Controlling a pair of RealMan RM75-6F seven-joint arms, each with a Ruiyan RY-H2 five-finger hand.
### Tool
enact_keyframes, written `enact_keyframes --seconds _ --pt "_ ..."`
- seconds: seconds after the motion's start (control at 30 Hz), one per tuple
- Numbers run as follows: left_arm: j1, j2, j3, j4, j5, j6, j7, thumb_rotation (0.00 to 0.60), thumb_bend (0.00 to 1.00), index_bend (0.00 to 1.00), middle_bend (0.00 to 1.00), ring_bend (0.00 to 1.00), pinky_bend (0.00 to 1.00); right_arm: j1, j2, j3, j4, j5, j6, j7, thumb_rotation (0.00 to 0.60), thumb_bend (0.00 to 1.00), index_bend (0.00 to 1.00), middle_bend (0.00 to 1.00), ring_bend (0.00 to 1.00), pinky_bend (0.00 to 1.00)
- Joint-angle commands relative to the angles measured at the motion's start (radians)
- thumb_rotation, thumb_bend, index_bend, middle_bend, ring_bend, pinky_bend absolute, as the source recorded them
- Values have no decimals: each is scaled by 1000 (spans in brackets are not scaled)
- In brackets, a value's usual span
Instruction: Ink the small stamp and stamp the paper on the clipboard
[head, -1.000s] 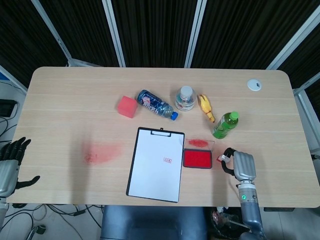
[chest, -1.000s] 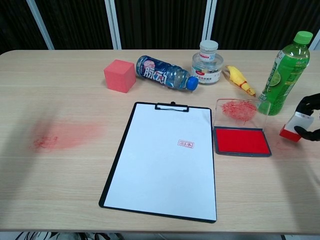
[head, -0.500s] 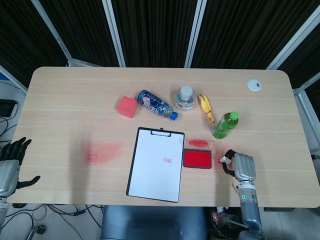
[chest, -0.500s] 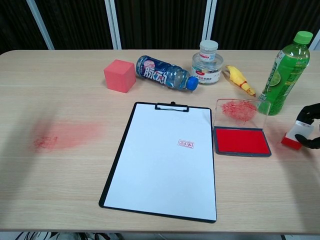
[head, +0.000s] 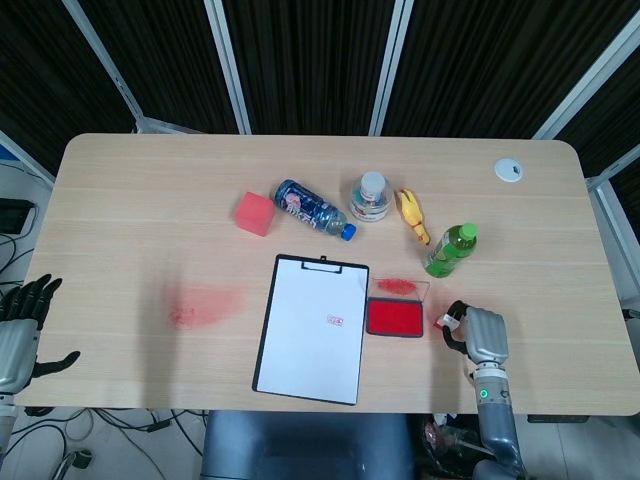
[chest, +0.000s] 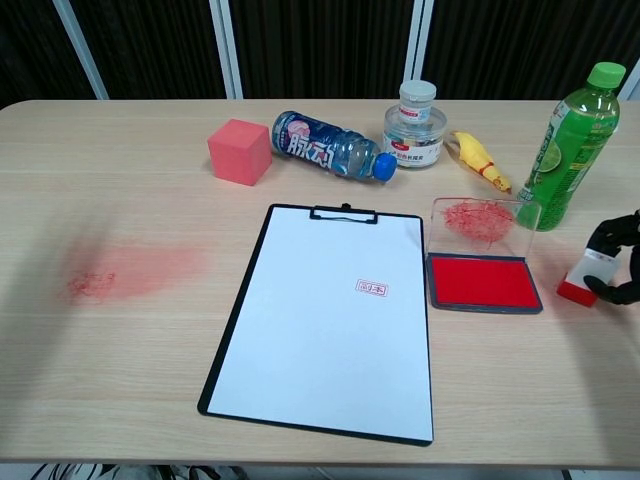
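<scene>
The small stamp (chest: 582, 277), white with a red base, stands on the table just right of the red ink pad (chest: 483, 282). My right hand (chest: 618, 262) curls around it, one finger over its top and the thumb at its base. In the head view the stamp (head: 445, 321) shows at the fingertips of the right hand (head: 481, 335). The clipboard (chest: 236, 330) lies in the middle with white paper bearing one red imprint (chest: 371, 288). My left hand (head: 20, 330) hangs with fingers spread off the table's left edge, holding nothing.
A green bottle (chest: 567, 146) stands just behind the right hand. Further back are a yellow toy (chest: 479, 158), a clear jar (chest: 415, 125), a lying blue bottle (chest: 330, 148) and a pink cube (chest: 240, 151). A red smear (chest: 125, 270) marks the table at left.
The right hand has drawn slightly toward the near edge with the stamp, and the stamp's red base now sits lower, on the table beside the pad. The left hand stayed put.
</scene>
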Motion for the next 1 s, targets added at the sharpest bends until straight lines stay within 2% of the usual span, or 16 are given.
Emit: enact_keyframes --seconds 0.03,0.47,1.0 --pt "0 0 0 0 0 0 0 600 13 0 0 0 0 -1 -1 1 2 2 -3 1 600 446 875 637 646 716" --pt "1 -1 0 1 2 2 0 600 13 0 0 0 0 -7 0 1 7 9 -13 -12 600 429 853 620 632 716" --pt "2 -2 -1 0 3 5 1 600 13 0 0 0 0 -12 4 3 -1 17 -20 -26 600 411 780 567 585 716"
